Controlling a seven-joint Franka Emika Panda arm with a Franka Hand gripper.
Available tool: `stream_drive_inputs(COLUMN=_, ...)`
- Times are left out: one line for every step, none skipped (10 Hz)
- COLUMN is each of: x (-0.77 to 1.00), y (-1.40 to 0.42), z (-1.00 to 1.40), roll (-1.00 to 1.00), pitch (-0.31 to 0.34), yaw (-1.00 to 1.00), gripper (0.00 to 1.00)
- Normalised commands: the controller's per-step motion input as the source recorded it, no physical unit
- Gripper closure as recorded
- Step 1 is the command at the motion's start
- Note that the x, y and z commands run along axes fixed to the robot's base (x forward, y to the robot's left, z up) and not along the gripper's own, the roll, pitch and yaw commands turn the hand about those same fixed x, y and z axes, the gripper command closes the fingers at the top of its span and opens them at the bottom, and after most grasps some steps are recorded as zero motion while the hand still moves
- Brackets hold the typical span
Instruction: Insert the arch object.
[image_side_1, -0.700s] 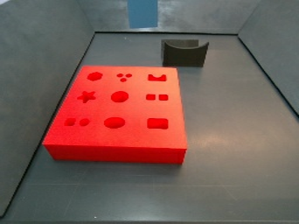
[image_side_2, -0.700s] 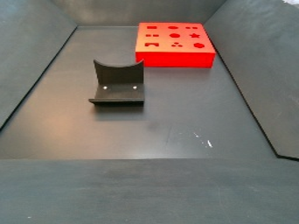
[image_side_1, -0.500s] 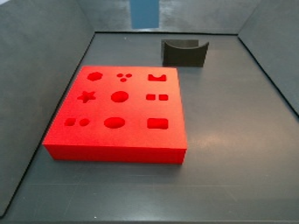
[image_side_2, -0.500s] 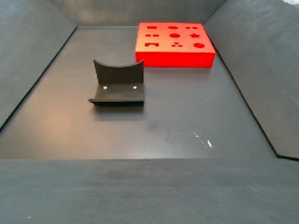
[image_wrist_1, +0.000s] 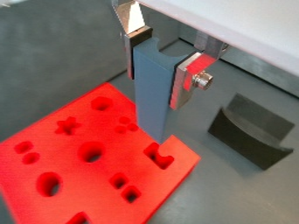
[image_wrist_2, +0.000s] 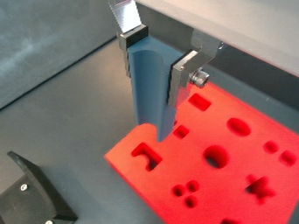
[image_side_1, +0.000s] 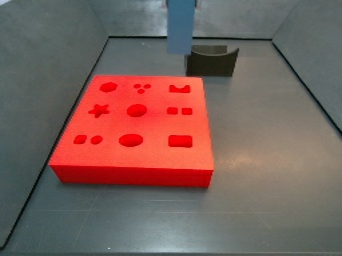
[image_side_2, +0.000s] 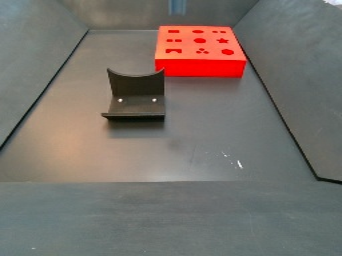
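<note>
You get both wrist views close on the gripper (image_wrist_1: 162, 66), looking down; both side views share the red board (image_side_1: 134, 130).

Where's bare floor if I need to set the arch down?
Widest bare floor lies in front of the fixture, out to the walls. A narrower strip runs beside the red board. It's tight where the gripper holds the arch over the board's corner, near the fixture.
</note>
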Motion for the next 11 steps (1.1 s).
stream_drive_inputs(x=0.27, y=0.17, z=-0.51, roll=0.05, pitch=0.020, yaw=-0.20, gripper=1.00)
stream_drive_inputs(x=0.00, y=0.03, z=-0.46, roll=0.00, pitch=-0.017, yaw=-0.15, gripper=1.00)
stream_drive_inputs(x=0.00, y=0.04, z=-0.43, roll=0.00, pitch=-0.059, yaw=-0.14, gripper=1.00)
stream_drive_inputs(x=0.00, y=0.05, z=-0.46, roll=-0.10, pitch=-0.126, yaw=-0.15, gripper=1.00)
stream_drive_inputs(x=-0.05, y=0.09, z=-0.41, roll=-0.12, pitch=-0.171, yaw=-0.10, gripper=1.00)
stream_drive_inputs(x=-0.04, y=0.08, z=-0.49, roll=-0.09, pitch=-0.194, yaw=-0.01, gripper=1.00)
stream_drive_inputs(x=0.00, y=0.09, z=-0.40, roll=-0.08, pitch=-0.180, yaw=0.00, gripper=1.00)
stream_drive_inputs(x=0.00, y=0.05, z=-0.31, roll=-0.02, pitch=-0.116, yaw=0.00, gripper=1.00)
stream_drive_inputs(x=-0.06, y=0.00, z=-0.21, roll=0.00, pitch=-0.026, yaw=0.00, gripper=1.00)
stream_drive_inputs(x=-0.10, y=-0.01, z=-0.12, roll=0.04, pitch=0.000, yaw=0.00, gripper=1.00)
stream_drive_inputs(x=-0.01, y=-0.05, z=-0.15, roll=0.04, pitch=0.000, yaw=0.00, gripper=1.00)
